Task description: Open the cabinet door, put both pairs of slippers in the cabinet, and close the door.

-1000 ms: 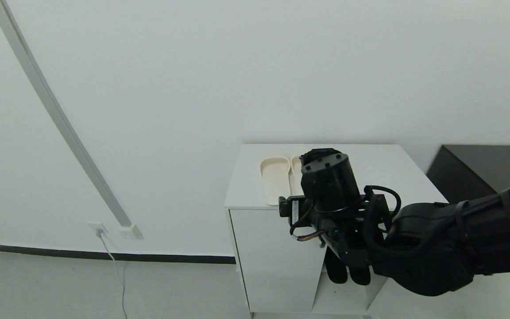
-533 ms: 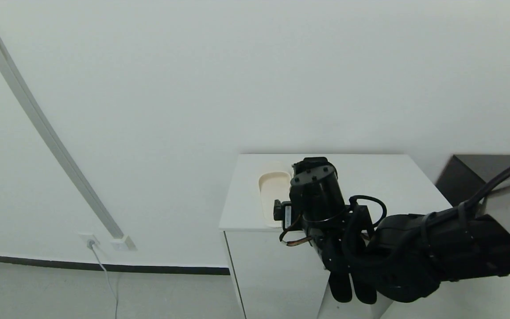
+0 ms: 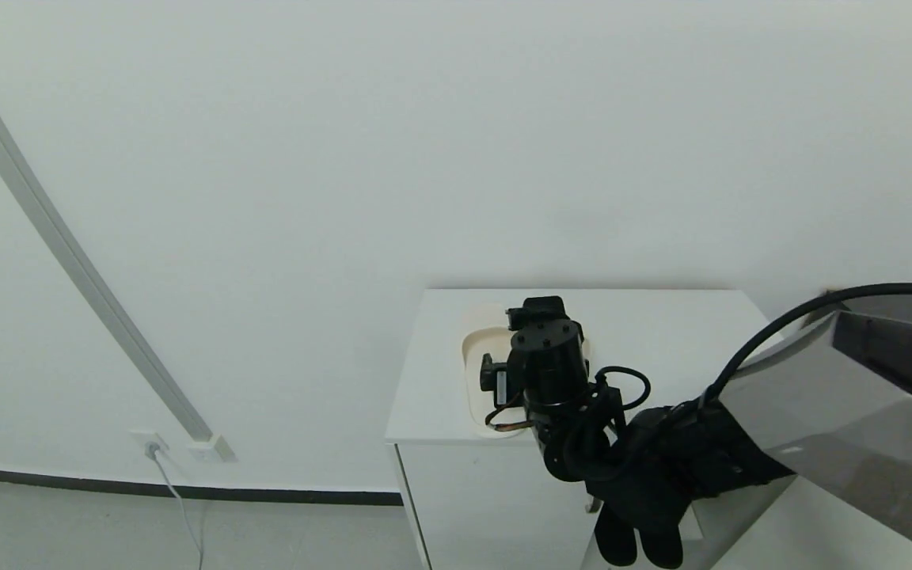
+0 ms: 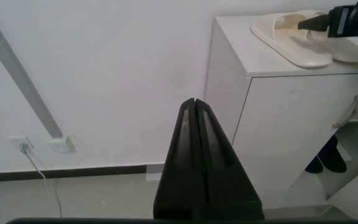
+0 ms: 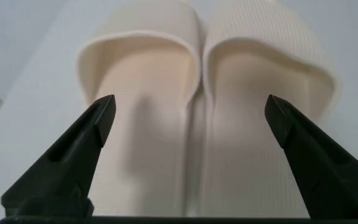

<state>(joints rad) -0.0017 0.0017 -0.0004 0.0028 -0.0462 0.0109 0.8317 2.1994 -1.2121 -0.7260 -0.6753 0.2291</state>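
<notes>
**Head view.** A white cabinet [image 3: 662,340] stands against the wall. The cream slippers [image 3: 473,372] lie on its top, near the front left corner. The right arm [image 3: 551,372] reaches over them and hides half of the pair. Lower down, the black slippers [image 3: 618,546] show inside the cabinet's right-hand compartment, which stands open.

Progress, as I judge it: the door is open and one pair is stowed. The cream pair is not yet lifted, and the door has yet to be closed.

**Left wrist view.** The left claw [image 4: 194,104] hangs well apart from the cabinet, out over the floor. Its fingers are pressed together on nothing. The front panel carries a handle [image 4: 351,112] at its edge, and beside it are open shelves with the black pair on one. On top, the right claw [image 4: 306,23] is at the heel side of the cream pair's straps.

**Right wrist view.** The right claw is spread wide, one finger to each outer side of the cream pair. Neither finger touches it, as far as I can tell. The two slippers lie side by side, touching along their inner edges.

**Surface and room.** The cabinet top is smooth, matt white. The wall is plain white and crossed by a slanting grey strip [image 3: 68,237]. Low down is a socket [image 3: 147,442] with a cord hanging from it. A dark skirting [image 3: 266,496] runs above the pale floor.
</notes>
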